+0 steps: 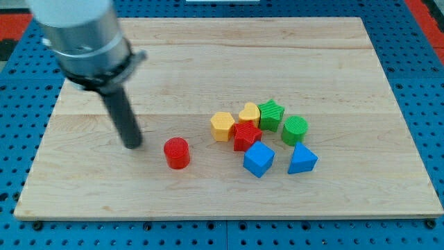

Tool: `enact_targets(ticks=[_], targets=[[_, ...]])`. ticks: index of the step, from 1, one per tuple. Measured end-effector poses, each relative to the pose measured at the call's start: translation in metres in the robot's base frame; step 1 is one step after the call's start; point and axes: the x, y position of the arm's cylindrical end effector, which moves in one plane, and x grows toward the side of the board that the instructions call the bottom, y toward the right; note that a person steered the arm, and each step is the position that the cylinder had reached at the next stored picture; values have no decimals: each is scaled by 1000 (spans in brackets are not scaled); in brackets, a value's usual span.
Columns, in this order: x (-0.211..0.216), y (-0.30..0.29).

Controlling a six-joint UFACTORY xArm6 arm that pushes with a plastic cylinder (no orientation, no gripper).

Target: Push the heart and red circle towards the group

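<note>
Blue pegboard is framing a pale wooden bench (208, 55) on which eight small blocks are lying. My tip (132, 145), the lower end of the dark rod serving as end effector, is moving over the wood with no jaws to open or close and is gripping nothing. The red circle (177, 153) is sitting apart from the tip, just beside it at about four o'clock. The yellow heart (250, 113) is lying farther off toward three o'clock, already touching the group: an orange block (223, 126) at its nine o'clock, a green star (270, 114) at three, a red star (246, 135) at six. A green cylinder (295, 129), a blue cube (259, 159) and a blue triangle (302, 160) are completing the cluster.
</note>
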Motion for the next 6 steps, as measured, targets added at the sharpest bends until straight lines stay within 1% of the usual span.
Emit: enact_targets(ticks=[1, 2, 3, 4, 5, 6], targets=[[6, 37], [20, 5], [50, 32], [50, 82], [51, 146], [69, 146]])
